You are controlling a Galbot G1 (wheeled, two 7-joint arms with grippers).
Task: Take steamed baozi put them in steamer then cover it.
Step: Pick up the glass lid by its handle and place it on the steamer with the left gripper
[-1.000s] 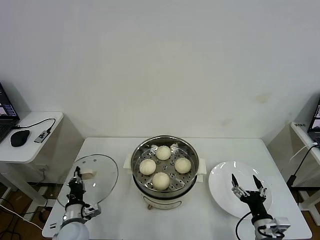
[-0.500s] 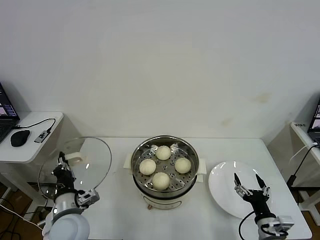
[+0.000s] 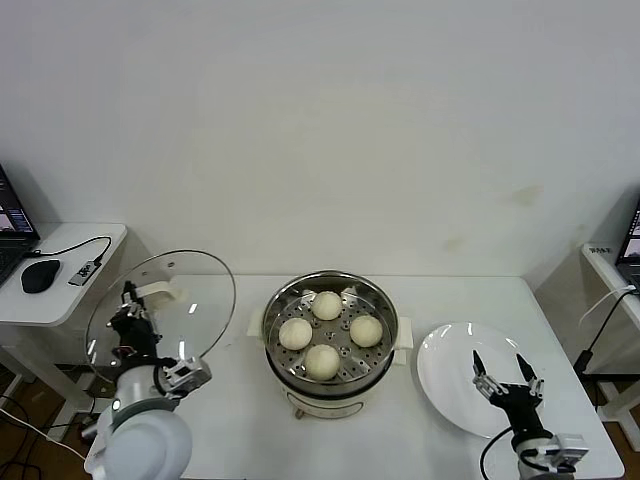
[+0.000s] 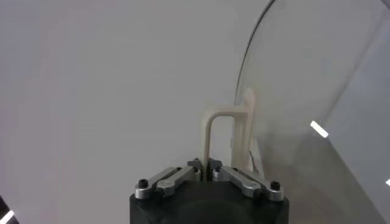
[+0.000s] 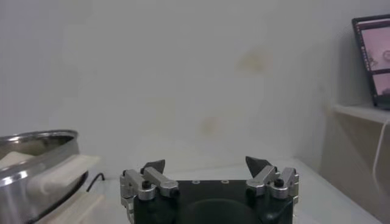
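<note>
The left gripper is pinched tight on the cream handle of the glass lid, with the jaws pressed together around the handle's bar, as the left wrist view shows. The lid is lifted off the white table and held roughly level, its clear pane facing the camera, at the table's left end, well apart from the steamer. The steamer stands uncovered at the middle of the table, its white side handles to either side. Four steamed baozi sit on its perforated tray, arranged in a diamond, near one another but not touching. The right gripper hovers with its fingers spread wide, holding nothing, above the near edge of the white plate, which lies just right of the steamer.
</note>
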